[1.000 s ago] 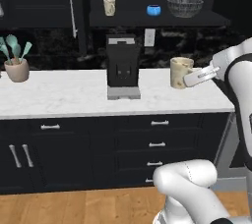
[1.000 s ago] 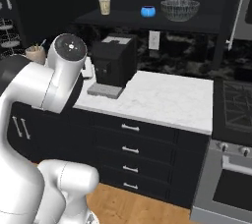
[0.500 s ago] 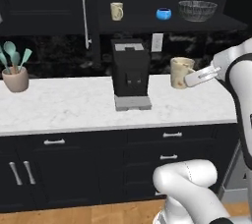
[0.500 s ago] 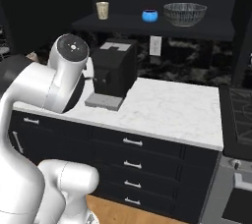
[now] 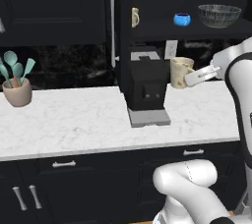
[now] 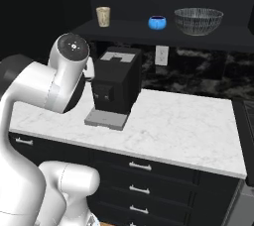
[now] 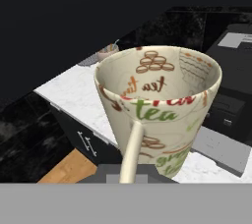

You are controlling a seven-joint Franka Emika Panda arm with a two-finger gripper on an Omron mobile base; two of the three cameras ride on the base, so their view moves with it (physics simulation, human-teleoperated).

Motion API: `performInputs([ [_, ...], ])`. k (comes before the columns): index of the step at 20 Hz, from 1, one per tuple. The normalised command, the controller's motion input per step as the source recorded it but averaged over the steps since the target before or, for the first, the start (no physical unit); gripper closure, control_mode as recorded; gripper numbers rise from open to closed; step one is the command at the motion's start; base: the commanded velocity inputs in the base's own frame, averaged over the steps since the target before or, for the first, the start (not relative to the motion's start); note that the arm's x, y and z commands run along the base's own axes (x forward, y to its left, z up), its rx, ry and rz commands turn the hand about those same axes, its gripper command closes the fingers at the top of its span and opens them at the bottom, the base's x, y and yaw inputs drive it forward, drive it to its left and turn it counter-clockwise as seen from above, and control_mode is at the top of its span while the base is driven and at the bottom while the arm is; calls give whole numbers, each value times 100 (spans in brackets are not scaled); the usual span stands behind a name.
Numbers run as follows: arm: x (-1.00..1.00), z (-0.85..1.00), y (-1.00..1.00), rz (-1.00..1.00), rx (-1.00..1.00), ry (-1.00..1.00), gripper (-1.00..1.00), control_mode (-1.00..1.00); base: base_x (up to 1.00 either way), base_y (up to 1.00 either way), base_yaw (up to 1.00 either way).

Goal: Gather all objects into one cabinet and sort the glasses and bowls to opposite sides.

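Observation:
My gripper [image 5: 191,77] is shut on a cream mug [image 5: 180,72] with "tea" lettering, held in the air just right of the coffee machine and below the cabinet shelf [image 5: 162,32]. In the hand view this mug [image 7: 160,105] sits close up, handle toward the camera. On the shelf stand a second cream mug [image 5: 135,17] at the left, a small blue vessel [image 5: 181,19] in the middle and a wide see-through bowl [image 5: 219,15] at the right. The right base view has them too: mug [image 6: 103,16], blue vessel [image 6: 157,22], bowl [image 6: 198,20]. The cabinet's door handle [image 5: 112,26] hangs left of the opening.
A black coffee machine [image 5: 146,88] stands on the white marble counter [image 5: 74,120] right under the shelf. A tan pot of teal utensils [image 5: 17,90] is at the far left. Black drawers [image 6: 141,166] run below the counter. My white arm [image 6: 54,86] blocks the left of the right base view.
The whole scene has shifted and grown in both base views, so the base has moved. The held mug keeps its place in the gripper.

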Motion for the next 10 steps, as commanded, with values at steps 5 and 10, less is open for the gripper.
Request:
performInputs([
  [5, 0, 0, 0, 0, 0, 0, 100, 100, 35, 20, -8],
  [10, 0, 0, 0, 0, 0, 0, 100, 100, 23, 11, -6],
])
